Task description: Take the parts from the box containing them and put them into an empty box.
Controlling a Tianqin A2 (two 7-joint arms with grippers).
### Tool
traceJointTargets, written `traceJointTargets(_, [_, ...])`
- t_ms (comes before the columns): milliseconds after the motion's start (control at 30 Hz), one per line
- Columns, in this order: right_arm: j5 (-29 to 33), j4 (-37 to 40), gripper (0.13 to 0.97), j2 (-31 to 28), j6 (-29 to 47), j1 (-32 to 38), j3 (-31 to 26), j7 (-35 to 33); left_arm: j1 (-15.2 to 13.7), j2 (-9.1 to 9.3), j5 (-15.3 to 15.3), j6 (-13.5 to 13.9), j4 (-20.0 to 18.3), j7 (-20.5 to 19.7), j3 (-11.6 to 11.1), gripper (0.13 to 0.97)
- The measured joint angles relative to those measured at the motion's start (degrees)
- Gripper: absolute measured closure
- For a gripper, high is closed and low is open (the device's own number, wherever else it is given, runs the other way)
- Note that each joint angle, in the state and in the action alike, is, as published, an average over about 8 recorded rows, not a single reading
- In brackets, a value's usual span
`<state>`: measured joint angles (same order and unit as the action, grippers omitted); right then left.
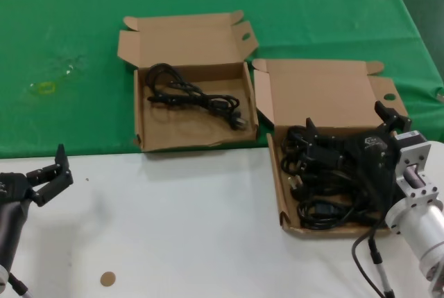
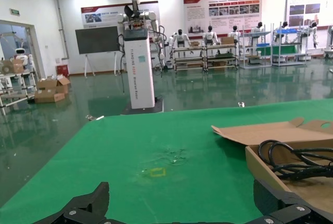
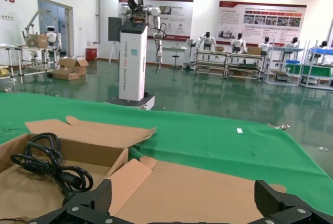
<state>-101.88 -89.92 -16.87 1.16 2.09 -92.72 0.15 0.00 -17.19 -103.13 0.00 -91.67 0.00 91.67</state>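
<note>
The box with the parts (image 1: 326, 97) stands at the right, lid open, and holds a pile of black coiled power cords (image 1: 313, 177). My right gripper (image 1: 347, 120) hovers just above that pile, open and empty; in the right wrist view (image 3: 184, 204) its fingers frame the box lid (image 3: 208, 187). The other box (image 1: 187, 45) stands at the middle left and holds one black cord (image 1: 198, 97). That cord also shows in the right wrist view (image 3: 47, 164) and in the left wrist view (image 2: 299, 161). My left gripper (image 1: 57, 174) is open and empty over the white table, near left.
The right box straddles the edge between the green cloth (image 1: 83, 28) and the white table (image 1: 180, 229); the other box lies on the cloth. A yellow mark (image 1: 46, 88) lies on the cloth at far left. A small brown disc (image 1: 107, 278) lies on the table near my left arm.
</note>
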Motion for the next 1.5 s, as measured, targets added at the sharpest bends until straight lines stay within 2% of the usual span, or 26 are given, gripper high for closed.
traceJointTargets(1500, [-0.02,-0.03,0.129,-0.01,-0.02,-0.04,0.02,0.0,0.0,0.0,0.0,0.0,0.0,0.0,0.0,0.132])
